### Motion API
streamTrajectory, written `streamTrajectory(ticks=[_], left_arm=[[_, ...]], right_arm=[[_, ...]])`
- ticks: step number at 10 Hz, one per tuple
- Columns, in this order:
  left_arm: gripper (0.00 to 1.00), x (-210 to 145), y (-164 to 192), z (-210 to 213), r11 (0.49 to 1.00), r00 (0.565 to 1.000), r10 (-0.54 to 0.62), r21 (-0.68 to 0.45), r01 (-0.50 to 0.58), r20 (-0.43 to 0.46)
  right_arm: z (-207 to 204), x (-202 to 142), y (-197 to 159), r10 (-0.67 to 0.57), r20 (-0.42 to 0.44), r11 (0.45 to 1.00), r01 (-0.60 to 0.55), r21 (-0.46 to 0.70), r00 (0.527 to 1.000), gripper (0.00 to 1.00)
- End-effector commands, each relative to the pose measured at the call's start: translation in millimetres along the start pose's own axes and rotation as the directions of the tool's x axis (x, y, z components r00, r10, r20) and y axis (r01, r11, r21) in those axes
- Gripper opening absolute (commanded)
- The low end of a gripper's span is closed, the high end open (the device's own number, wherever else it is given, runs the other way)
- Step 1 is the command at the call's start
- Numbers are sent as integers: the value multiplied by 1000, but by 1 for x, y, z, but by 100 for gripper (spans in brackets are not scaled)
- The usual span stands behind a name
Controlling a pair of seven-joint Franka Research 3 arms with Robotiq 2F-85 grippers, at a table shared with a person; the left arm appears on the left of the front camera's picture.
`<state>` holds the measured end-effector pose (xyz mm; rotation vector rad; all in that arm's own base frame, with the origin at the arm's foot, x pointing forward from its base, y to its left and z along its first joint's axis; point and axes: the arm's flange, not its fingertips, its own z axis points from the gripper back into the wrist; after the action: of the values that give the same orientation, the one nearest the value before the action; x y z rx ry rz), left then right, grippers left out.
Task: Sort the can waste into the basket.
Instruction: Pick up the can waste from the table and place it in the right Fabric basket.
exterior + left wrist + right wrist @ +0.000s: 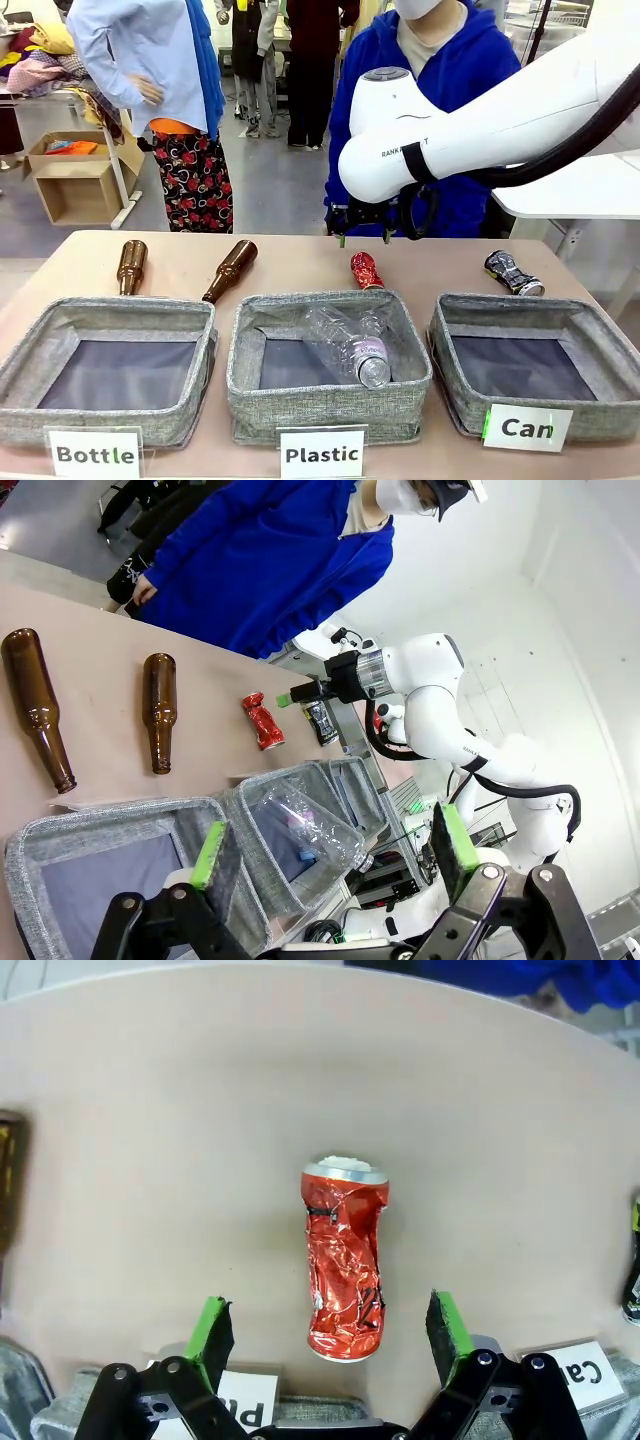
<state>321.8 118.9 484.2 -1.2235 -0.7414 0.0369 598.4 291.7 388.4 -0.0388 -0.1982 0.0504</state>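
Hovering my right gripper (328, 1305), jaws spread wide and empty, over the red can (345, 1260); black can (514, 272) lies farther right; Plastic basket (330, 405) just near, Can basket (600, 418) near right.

"Bottle" sign (95, 454) fronts the left basket (100, 307), "Plastic" sign (321, 454) the middle basket (330, 402), "Can" sign (527, 428) the right basket (602, 418)

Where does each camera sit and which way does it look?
Front view: sits between the arms, looks across the table at the person; the right arm reaches in.
Left wrist view: rides the left arm, looks slantwise over the table; its open left fingers poke up.
Right wrist view: rides the right arm, looks straight down at the red can; open right fingers poke up too.
Shared: all show the red can.
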Motion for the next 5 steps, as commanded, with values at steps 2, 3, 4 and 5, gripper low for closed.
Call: streamTrajectory(ticks=[2,3,4,5], left_arm=[[100,-1,0,1,1000,1000,-21,-9,21,0],[100,-1,0,1,1000,1000,-21,-9,21,0],[100,-1,0,1,1000,1000,-21,-9,21,0],[100,-1,0,1,1000,1000,-21,-9,21,0]], right_arm=[[-3,8,-8,-15,13,999,15,35,1000,100],[-11,14,-13,-14,9,998,14,61,1000,100],[-20,20,-15,-9,2,997,9,75,1000,100],[-29,29,-18,-29,-25,996,31,88,999,100]])
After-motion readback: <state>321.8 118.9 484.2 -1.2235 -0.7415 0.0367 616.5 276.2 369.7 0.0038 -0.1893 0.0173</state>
